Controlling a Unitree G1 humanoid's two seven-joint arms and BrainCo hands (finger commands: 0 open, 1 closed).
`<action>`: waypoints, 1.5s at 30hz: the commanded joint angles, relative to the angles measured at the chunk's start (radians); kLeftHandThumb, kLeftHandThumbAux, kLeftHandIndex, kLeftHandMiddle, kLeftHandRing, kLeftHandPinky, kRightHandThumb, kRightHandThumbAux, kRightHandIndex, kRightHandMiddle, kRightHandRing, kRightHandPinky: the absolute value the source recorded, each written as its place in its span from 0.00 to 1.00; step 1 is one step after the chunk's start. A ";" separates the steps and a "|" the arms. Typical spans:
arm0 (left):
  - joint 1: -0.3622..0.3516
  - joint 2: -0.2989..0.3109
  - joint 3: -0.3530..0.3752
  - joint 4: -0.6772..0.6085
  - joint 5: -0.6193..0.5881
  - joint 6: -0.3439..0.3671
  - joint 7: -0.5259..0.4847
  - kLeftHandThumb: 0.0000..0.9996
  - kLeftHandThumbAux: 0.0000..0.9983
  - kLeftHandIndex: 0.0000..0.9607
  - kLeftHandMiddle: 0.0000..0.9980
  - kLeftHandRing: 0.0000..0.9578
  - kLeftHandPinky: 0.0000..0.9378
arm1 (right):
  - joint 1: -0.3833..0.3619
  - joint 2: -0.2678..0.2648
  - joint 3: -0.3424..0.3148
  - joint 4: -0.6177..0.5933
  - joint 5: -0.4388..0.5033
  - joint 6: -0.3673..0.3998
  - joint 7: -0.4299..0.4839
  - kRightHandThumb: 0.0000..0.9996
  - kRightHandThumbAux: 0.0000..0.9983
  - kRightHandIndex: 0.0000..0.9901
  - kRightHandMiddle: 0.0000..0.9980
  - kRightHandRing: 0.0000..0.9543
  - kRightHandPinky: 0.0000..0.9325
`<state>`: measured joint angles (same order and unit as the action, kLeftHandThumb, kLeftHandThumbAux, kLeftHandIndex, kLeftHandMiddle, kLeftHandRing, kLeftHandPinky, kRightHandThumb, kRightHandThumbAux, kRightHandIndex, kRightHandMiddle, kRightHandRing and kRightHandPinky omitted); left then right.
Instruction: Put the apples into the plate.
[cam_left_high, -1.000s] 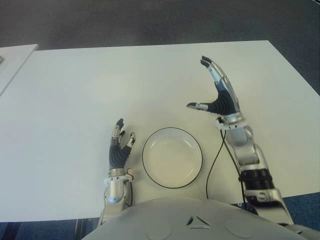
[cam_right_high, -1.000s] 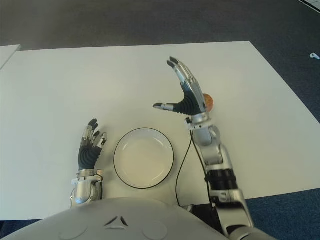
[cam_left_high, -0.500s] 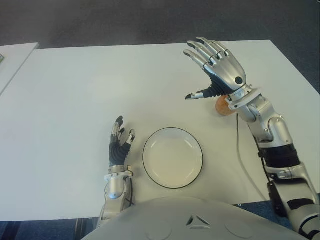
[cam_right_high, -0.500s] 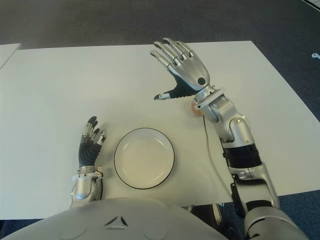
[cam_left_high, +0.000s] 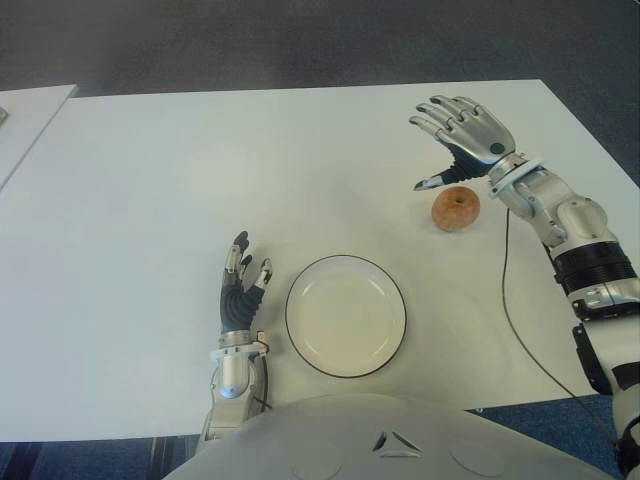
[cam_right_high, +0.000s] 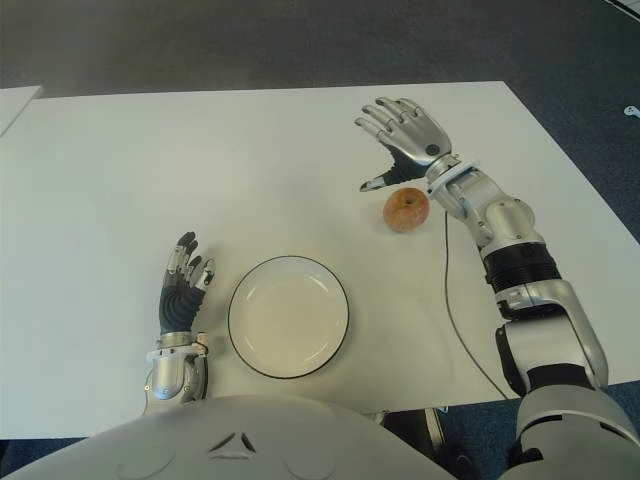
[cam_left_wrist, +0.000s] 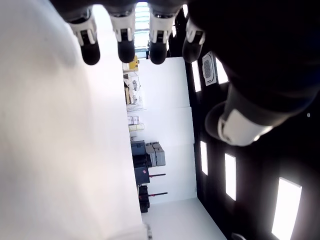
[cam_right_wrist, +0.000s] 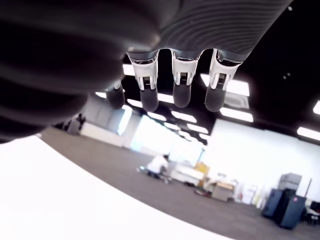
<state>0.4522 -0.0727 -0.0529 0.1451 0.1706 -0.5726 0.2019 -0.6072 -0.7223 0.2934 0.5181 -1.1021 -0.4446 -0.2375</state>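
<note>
One orange-red apple (cam_left_high: 455, 208) sits on the white table (cam_left_high: 150, 180), to the right of and beyond the white plate (cam_left_high: 345, 314) with a dark rim. My right hand (cam_left_high: 462, 130) hovers just above and behind the apple, palm down, fingers spread, holding nothing. The plate holds nothing. My left hand (cam_left_high: 240, 290) shows just left of the plate near the front edge, fingers relaxed and pointing away from me. In the right wrist view the fingers (cam_right_wrist: 176, 85) hang open over the table with no apple between them.
A black cable (cam_left_high: 515, 300) runs across the table from my right forearm toward the front edge. A second white table's corner (cam_left_high: 25, 110) shows at the far left. Dark carpet lies beyond the table.
My right hand has swung to the right and lowered, turning palm down over the apple, which now shows in full. The left hand has not moved.
</note>
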 joint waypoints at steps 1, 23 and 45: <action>0.020 -0.005 0.001 0.001 0.021 0.038 0.017 0.11 0.63 0.06 0.04 0.04 0.07 | -0.028 0.011 0.017 0.114 0.081 -0.020 0.026 0.23 0.27 0.00 0.00 0.00 0.00; 0.059 0.000 0.000 -0.037 0.024 0.055 0.004 0.11 0.63 0.06 0.05 0.05 0.06 | -0.090 -0.024 0.146 0.363 0.117 -0.044 -0.035 0.22 0.22 0.00 0.00 0.00 0.00; 0.064 0.018 -0.010 -0.040 -0.033 0.052 -0.054 0.15 0.63 0.07 0.05 0.05 0.06 | 0.023 -0.048 0.172 0.235 0.149 -0.032 -0.044 0.22 0.23 0.00 0.00 0.00 0.00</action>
<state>0.5107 -0.0616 -0.0574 0.0862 0.1459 -0.5284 0.1664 -0.6131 -0.7710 0.4504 0.7535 -0.9439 -0.4815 -0.2644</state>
